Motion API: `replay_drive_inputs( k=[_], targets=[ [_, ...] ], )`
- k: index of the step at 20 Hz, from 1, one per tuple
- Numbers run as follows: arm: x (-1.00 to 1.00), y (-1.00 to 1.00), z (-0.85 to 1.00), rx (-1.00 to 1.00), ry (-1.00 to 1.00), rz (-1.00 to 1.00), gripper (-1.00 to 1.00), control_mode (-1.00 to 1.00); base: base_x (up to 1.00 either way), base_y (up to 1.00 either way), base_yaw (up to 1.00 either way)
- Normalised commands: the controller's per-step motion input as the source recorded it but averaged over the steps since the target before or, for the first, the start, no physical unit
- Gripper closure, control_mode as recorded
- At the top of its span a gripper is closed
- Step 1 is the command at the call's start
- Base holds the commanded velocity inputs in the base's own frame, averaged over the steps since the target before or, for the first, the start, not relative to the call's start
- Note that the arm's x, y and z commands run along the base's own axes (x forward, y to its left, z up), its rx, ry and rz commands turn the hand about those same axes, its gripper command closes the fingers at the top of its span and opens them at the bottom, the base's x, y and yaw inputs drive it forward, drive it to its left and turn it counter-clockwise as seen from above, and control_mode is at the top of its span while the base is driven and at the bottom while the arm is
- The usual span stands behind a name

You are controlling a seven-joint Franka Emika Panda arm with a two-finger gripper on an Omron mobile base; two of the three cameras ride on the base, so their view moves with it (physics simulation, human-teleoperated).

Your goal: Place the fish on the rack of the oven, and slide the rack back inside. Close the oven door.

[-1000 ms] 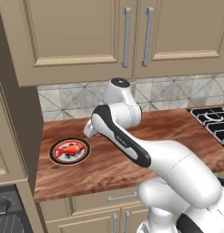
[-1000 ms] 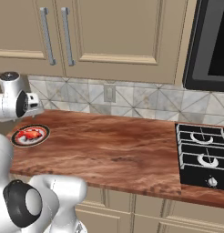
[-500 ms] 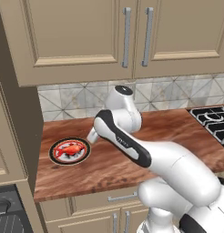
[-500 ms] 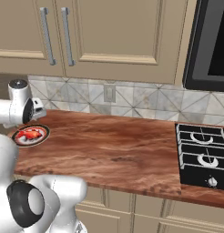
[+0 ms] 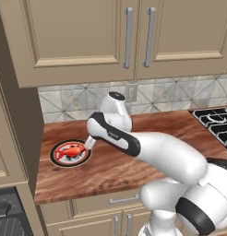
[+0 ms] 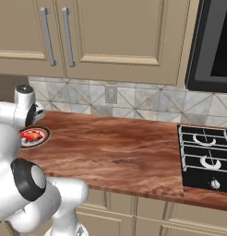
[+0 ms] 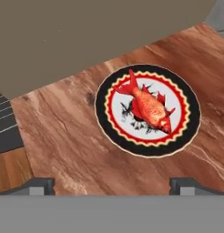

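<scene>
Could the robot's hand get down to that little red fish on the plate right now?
Probably yes: the hand hangs open over the fish, which lies bare on its plate, with nothing between them.

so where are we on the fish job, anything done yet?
Nothing is done: the fish lies on the plate on the counter. In hand: the gripper hovers near it, open and empty. Left: grasp it, put it on the oven rack, slide the rack in, close the door.
</scene>
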Motion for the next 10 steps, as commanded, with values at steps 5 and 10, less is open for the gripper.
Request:
replay_drive_inputs(
  k=[5, 10],
  targets=[
    [0.26, 0.49, -0.48, -0.12, -0.02, 0.14, -1.00, -1.00, 0.00, 0.00, 0.00],
    [0.35, 0.55, -0.45, -0.13, 0.00, 0.07, -1.00, -1.00, 0.00, 0.00, 0.00]
  ],
)
